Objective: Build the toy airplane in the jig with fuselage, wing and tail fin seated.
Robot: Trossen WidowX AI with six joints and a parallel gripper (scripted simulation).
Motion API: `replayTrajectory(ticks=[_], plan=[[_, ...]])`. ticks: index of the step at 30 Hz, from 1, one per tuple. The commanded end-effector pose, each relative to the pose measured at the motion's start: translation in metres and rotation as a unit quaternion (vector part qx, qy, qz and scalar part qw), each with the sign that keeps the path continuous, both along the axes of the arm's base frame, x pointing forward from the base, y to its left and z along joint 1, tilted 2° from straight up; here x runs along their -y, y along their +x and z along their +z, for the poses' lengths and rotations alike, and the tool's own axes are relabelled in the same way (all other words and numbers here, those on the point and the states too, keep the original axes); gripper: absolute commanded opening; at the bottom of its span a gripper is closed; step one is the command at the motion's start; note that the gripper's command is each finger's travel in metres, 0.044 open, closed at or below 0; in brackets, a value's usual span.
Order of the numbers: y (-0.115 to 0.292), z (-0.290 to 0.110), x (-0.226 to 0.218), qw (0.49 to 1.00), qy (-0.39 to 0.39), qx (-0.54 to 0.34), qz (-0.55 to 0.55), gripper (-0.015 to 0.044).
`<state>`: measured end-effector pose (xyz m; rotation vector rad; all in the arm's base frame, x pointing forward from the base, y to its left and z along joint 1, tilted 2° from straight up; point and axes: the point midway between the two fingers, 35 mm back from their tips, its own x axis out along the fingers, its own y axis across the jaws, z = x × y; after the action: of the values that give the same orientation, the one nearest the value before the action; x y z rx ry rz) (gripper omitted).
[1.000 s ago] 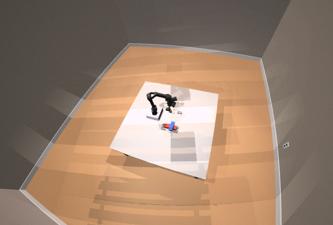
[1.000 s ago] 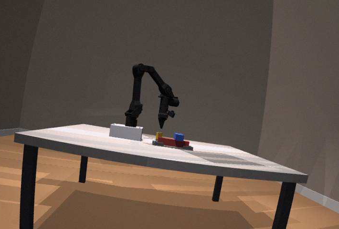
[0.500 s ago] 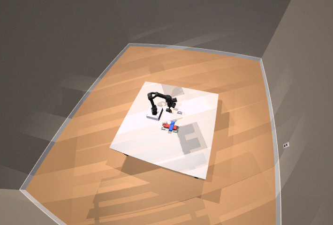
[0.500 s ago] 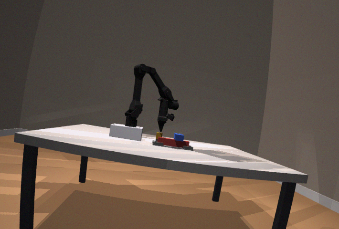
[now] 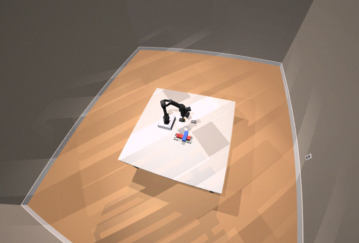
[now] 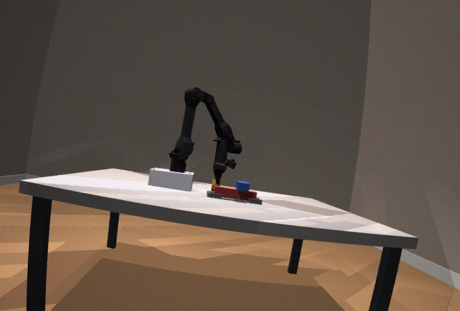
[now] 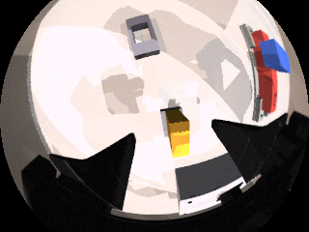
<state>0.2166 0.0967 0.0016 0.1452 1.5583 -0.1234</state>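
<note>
The red fuselage (image 5: 179, 135) (image 6: 230, 192) (image 7: 266, 84) lies in the grey jig (image 5: 175, 139) (image 6: 254, 201) (image 7: 257, 102). The blue wing (image 5: 185, 135) (image 6: 242, 185) (image 7: 277, 57) sits across its top. The yellow tail fin (image 6: 213, 183) (image 7: 178, 130) stands on the table, apart from the jig. My gripper (image 5: 182, 118) (image 6: 217, 178) (image 7: 176, 130) is open and points down just over the fin. In the wrist view the fin shows in the gap between the two fingers, and neither finger touches it.
A small grey hollow frame (image 5: 193, 121) (image 7: 145, 35) lies on the white table (image 5: 163, 166) (image 6: 127, 197) beyond the fin. The arm's white base block (image 5: 166, 123) (image 6: 171, 179) stands close by on the other side.
</note>
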Motion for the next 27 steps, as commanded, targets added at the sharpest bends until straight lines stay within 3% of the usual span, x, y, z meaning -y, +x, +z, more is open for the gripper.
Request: replayTrajectory(ticks=[1,11,26,27], plan=[[-0.005,-0.012,0.001,1.0,-0.001,-0.01,-0.002,0.044],[-0.006,-0.022,0.001,1.0,-0.001,-0.01,-0.002,0.044],[-0.006,-0.022,0.001,1.0,-0.001,-0.01,-0.002,0.0046],[-0.006,-0.022,0.001,1.0,-0.001,-0.01,-0.002,0.004]])
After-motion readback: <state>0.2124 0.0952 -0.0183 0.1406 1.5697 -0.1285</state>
